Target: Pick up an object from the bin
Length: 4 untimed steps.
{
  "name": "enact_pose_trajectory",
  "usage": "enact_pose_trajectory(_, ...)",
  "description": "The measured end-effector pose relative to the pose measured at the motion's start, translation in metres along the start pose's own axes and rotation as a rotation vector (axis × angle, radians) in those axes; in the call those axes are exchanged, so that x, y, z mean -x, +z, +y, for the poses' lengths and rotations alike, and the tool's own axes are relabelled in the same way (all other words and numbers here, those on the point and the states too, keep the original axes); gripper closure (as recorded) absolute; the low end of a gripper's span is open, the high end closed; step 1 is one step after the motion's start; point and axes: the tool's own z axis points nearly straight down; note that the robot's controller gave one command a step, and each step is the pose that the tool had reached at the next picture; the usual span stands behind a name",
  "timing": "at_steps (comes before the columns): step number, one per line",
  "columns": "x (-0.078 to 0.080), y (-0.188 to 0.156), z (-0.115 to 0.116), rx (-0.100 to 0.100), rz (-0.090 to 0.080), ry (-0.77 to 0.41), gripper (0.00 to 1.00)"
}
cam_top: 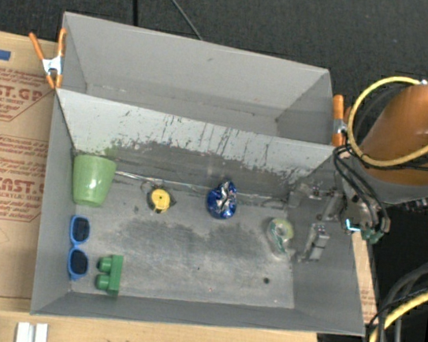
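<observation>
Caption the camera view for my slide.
Gripper in the bin beside a pale translucent object at its right end; blue object, yellow piece, green cup, blue sunglasses and green block lie leftward.

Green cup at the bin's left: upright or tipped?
Tipped, it seems: the green cup shows its side lengthwise, and no open mouth faces up at the camera.

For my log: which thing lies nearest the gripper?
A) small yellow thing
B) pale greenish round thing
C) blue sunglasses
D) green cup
B: the pale greenish round thing lies right beside the gripper, at the right of the bin; the other three lie further left.
</observation>
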Motion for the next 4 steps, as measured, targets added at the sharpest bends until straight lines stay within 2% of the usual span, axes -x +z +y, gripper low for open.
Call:
enact_pose_trajectory(1,0.035,0.090,-0.011,0.000,-0.003,-0.161,0.00)
enact_pose_trajectory(2,0.053,0.145,-0.025,0.000,-0.002,-0.250,0.00)
enact_pose_trajectory(3,0.046,0.142,-0.050,-0.001,-0.008,-0.294,0.00)
enact_pose_trajectory(4,0.046,0.141,-0.050,-0.003,-0.007,-0.296,1.00)
